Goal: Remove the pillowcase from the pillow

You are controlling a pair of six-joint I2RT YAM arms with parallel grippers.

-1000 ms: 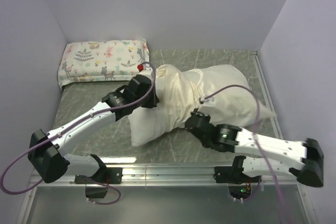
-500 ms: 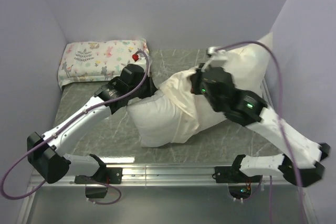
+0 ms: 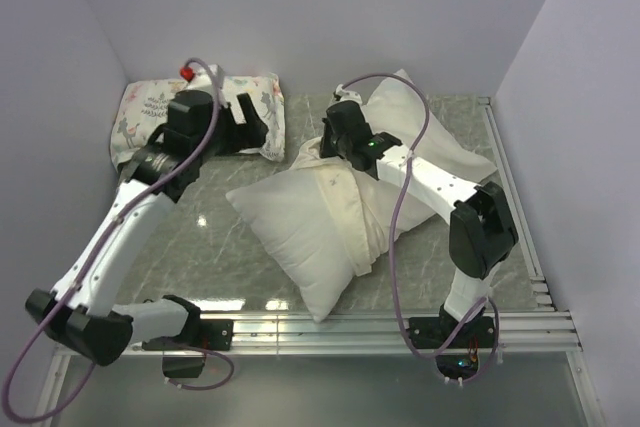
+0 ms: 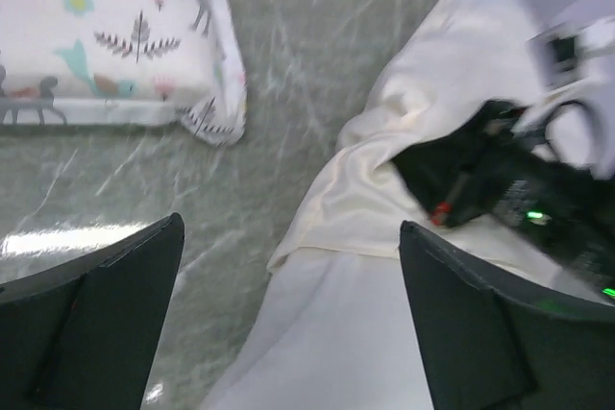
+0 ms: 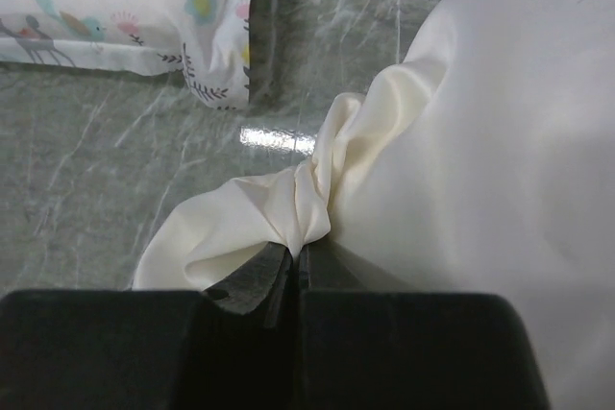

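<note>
The pillow (image 3: 285,225) lies on the marbled grey-green table (image 3: 215,247), roughly at its centre, with one corner pointing toward the near edge. Its near-left portion is bare and bright white. The pillowcase (image 3: 347,199), cream and wrinkled, covers the far-right portion, and its open rim lies bunched across the middle of the pillow. In the top view the far-right end appears almost white, so the line where pillowcase gives way to pillow is uncertain there. The right gripper (image 5: 296,271) is at the far-left end of that bunched rim. Its fingers are pressed together on a gathered fold of the pillowcase, and the fabric fans out from the pinch point to both sides. The right arm reaches from the near right edge across the covered end of the pillow. The left gripper (image 3: 254,120) is raised above the right end of the printed pillow (image 3: 155,112), which rests in the far-left corner against the wall. Its fingers are spread wide with nothing between them. The left wrist view looks down past both fingers onto bare table, the pillowcase rim and the right gripper. The left gripper is well apart from the pillowcase and contacts neither pillow.
</note>
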